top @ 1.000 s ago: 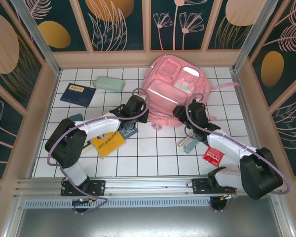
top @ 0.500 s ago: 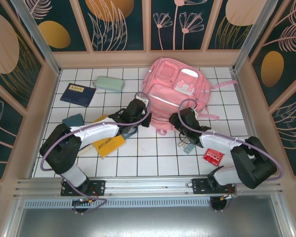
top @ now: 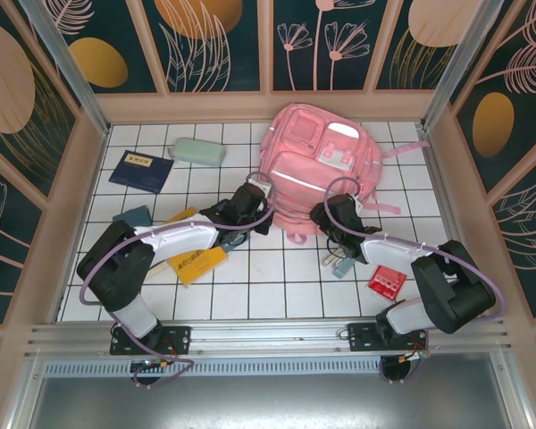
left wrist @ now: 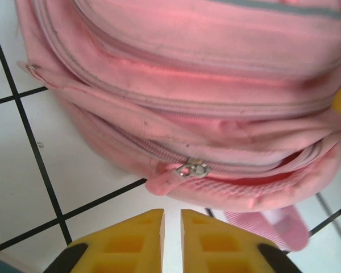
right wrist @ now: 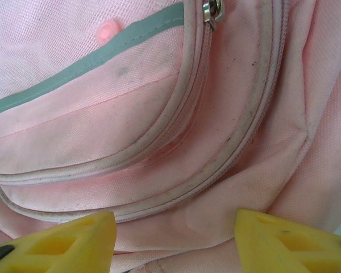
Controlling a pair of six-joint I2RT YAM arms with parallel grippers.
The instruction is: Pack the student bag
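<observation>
White tiled table [top: 277,286], panelled walls. The student bag [top: 317,174] is lying just ahead of both grippers. Your left gripper [left wrist: 171,227] is hovering barely parted and empty, with the zipper pull [left wrist: 193,169] just beyond its tips. Your right gripper [right wrist: 173,233] is gaping wide at the fabric. The bag is looking soft and floppy, so try the pull or a seam. Contents hidden.

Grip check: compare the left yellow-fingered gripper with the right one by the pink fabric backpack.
The left gripper has jaws barely parted; the right gripper has them wide apart. The left faces a metal zip pull on the pink fabric backpack; the right hangs over its pocket seams. Both hold nothing.
</observation>
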